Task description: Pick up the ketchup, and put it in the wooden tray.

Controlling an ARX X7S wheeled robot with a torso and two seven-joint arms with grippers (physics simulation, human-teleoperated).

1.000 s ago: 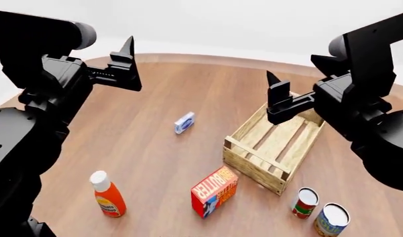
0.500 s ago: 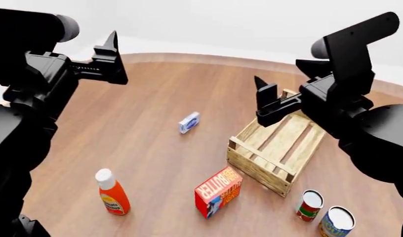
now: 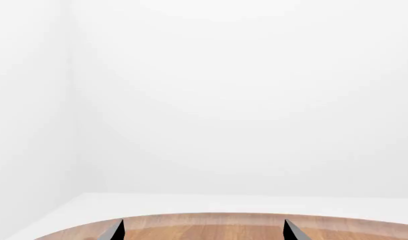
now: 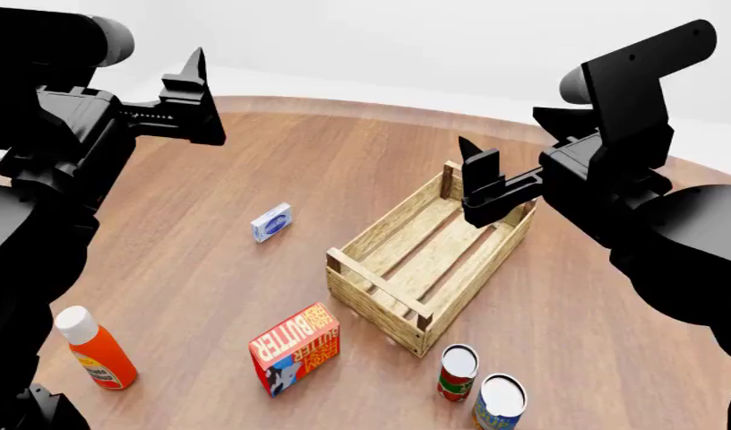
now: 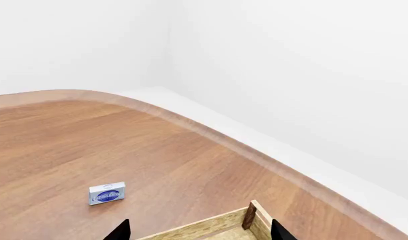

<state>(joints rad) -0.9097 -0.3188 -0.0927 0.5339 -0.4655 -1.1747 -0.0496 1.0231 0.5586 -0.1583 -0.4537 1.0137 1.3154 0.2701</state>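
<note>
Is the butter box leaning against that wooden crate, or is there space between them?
Apart. In the head view a strip of bare table shows between the butter box and the wooden tray; the box stands by itself near the tray's front corner.

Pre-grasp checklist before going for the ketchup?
1. Ketchup upright, uncovered: ok.
2. Left gripper open, empty: ok.
3. Left gripper near ketchup: not ok, it is high above the table's far side.
4. Wooden tray empty: ok.
5. Right gripper clear of the drop zone: not ok, it hangs over the tray.
6. Butter box apart from ketchup: ok.
</note>
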